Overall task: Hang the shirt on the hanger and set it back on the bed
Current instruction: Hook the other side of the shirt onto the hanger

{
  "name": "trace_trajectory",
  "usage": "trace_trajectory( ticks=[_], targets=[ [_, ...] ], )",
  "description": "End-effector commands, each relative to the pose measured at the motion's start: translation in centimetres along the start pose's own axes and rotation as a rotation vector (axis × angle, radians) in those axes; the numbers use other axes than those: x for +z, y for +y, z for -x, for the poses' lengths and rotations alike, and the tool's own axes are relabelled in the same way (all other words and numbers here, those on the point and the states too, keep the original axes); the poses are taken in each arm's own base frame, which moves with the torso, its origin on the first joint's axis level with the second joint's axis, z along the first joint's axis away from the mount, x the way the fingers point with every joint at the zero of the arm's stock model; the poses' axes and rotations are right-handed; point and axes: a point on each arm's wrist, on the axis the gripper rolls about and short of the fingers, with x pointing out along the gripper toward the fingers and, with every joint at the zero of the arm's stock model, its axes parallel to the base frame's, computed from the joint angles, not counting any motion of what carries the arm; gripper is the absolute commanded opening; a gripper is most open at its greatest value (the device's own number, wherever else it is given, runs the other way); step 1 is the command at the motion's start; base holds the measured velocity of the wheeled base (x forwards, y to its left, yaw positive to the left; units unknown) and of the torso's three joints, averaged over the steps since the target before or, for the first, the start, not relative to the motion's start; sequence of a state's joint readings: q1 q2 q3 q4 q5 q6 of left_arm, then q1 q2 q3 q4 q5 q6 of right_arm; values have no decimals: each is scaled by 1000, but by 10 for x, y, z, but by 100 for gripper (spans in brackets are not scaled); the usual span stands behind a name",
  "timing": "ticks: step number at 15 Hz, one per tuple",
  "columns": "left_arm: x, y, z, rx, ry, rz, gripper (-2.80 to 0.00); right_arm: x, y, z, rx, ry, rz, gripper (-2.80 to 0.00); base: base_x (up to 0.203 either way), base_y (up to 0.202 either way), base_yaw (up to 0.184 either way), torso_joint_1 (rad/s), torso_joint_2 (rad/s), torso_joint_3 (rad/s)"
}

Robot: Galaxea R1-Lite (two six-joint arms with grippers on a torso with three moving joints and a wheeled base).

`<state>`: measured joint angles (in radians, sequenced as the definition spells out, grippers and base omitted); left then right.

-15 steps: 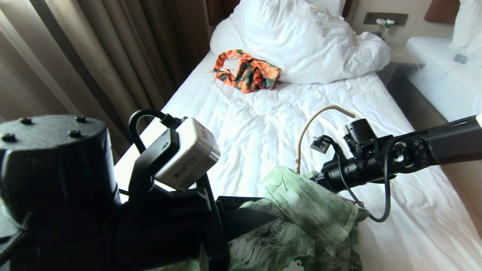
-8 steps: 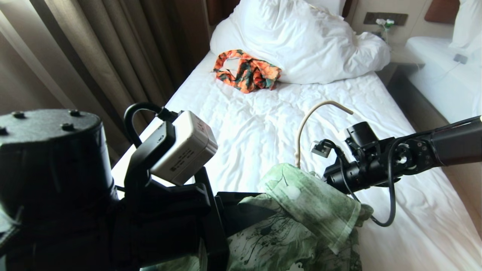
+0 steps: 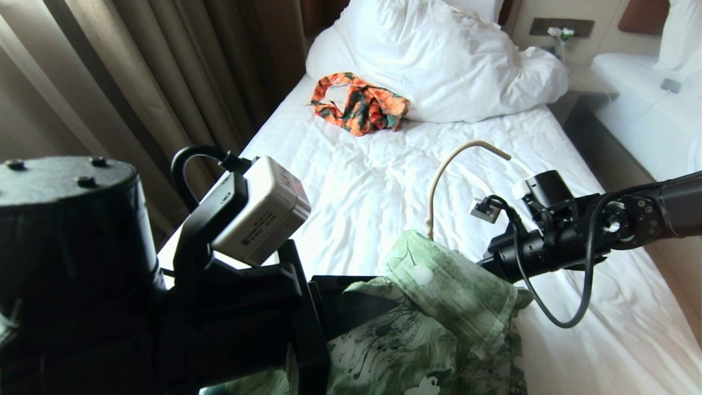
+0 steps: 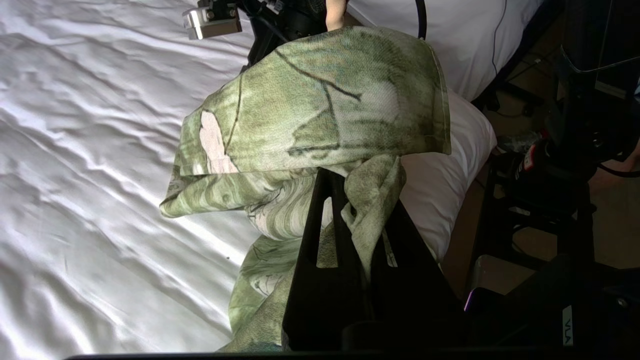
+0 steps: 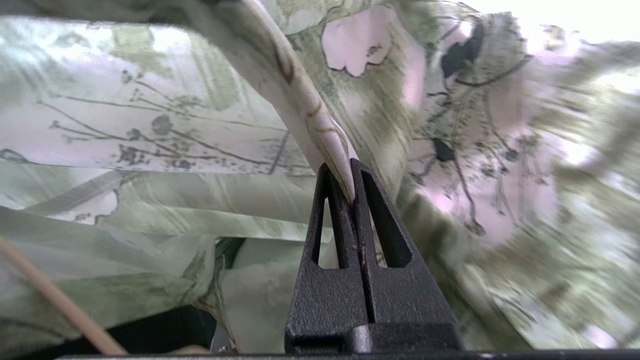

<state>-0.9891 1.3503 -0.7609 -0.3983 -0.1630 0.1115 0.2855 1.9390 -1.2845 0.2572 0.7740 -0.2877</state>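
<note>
**Both grippers clamped on the shirt above the foot of the bed; hanger hook poking out**

The bed (image 3: 384, 181) carries the scene; its wrinkled white sheet runs up to the bunched duvet (image 3: 439, 60) at the head end, with an orange and dark green garment (image 3: 359, 104) lying just before it near the bed's curtain-side edge. The shirt (image 3: 439, 307) is bunched and lifted over the foot end, held from two sides; the hanger (image 3: 444, 181) is mostly buried in it, only its cream hook and neck rising out of the collar area.

The left gripper (image 4: 350, 200) is pinched together on a fold of the shirt's fabric; the right gripper (image 5: 352, 185) is closed tight on a rolled hem or collar edge, a thin bite at the very fingertips.

What could go wrong, as I judge it: the right grip is shallow, so a pull to spread the shirt could slide the hem out of the tips; with both grippers on cloth and neither visibly on the hanger, the wire could tip or drop out through the neck opening if the fabric is tugged unevenly; the shoulders may sit crooked on the frame, since the cloth is heavily bunched.

Against the earlier pictures: the right gripper, then spread wide, has snapped closed on the fabric; the right arm has drawn slightly toward the bed's aisle-side edge; the hook leans a touch more; the left grip is unchanged.
</note>
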Motion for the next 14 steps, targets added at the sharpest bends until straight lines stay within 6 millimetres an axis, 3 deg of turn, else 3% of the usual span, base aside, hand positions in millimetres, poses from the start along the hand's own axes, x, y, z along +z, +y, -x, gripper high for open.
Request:
trace_trajectory(
  ticks=[1,7,14],
  targets=[
    [0,-1,3,-1,-6,-2,-280,1,-3,17,-31,-28,-9,-280,0,0,0,0,0,0],
    [-9,0,4,66,30,2,-280,2,-10,51,-107,-85,-27,-280,0,0,0,0,0,0],
    [-5,0,12,137,17,-17,-280,5,17,86,-132,-107,-31,-280,0,0,0,0,0,0]
  ],
)
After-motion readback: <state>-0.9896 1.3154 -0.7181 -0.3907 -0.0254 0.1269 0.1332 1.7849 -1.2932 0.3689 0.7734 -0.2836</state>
